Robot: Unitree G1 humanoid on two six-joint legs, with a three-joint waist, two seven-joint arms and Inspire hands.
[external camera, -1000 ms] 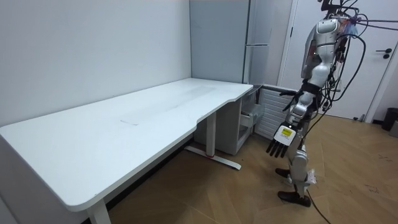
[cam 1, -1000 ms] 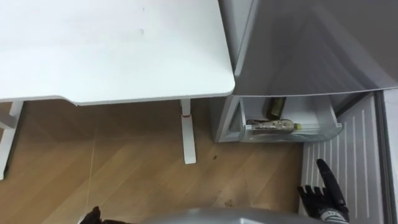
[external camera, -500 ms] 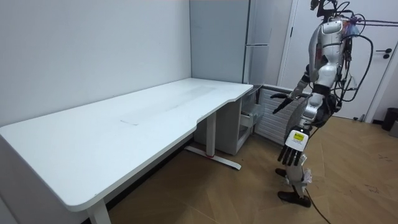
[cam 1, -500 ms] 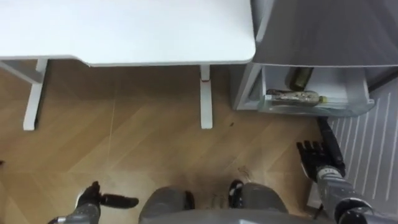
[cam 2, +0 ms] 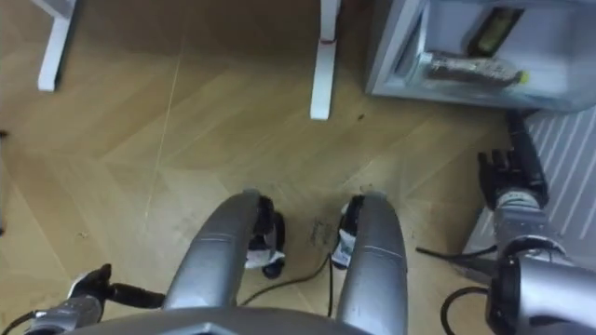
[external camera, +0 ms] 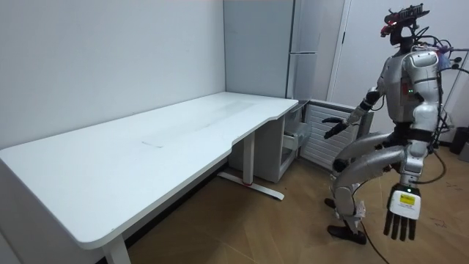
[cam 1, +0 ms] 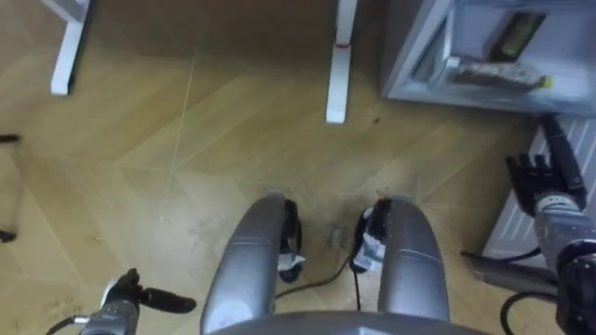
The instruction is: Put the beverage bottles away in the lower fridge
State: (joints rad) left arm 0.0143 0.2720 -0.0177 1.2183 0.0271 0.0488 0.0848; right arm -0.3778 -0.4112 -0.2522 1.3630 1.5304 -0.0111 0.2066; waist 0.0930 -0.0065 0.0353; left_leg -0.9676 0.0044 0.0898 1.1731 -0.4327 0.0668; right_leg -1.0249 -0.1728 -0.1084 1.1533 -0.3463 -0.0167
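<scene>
Two drinks lie in the open lower fridge drawer (cam 1: 416, 58): a pale-labelled bottle (cam 1: 492, 75) across its front and a dark bottle (cam 1: 521, 33) behind it. My right hand (cam 1: 543, 173) is open, its fingers straight, just below and right of the drawer and apart from the bottles. Down by my side at the lower left, my left hand (cam 1: 138, 300) holds nothing; in the room view this left hand (external camera: 402, 215) hangs with straight fingers. I stand before the fridge (external camera: 292, 81) with my knees bent deep.
White desk legs (cam 1: 341, 63) stand left of the drawer on the wood floor. The ribbed inside of the fridge door (cam 1: 518, 216) is at the right, behind my right hand. A large white desk (external camera: 146, 158) fills the room view's left.
My view has dropped from the desk top to the floor and my knees. I have sunk into a bent-knee stance; the left arm has swung down and back, the right hand stays by the drawer.
</scene>
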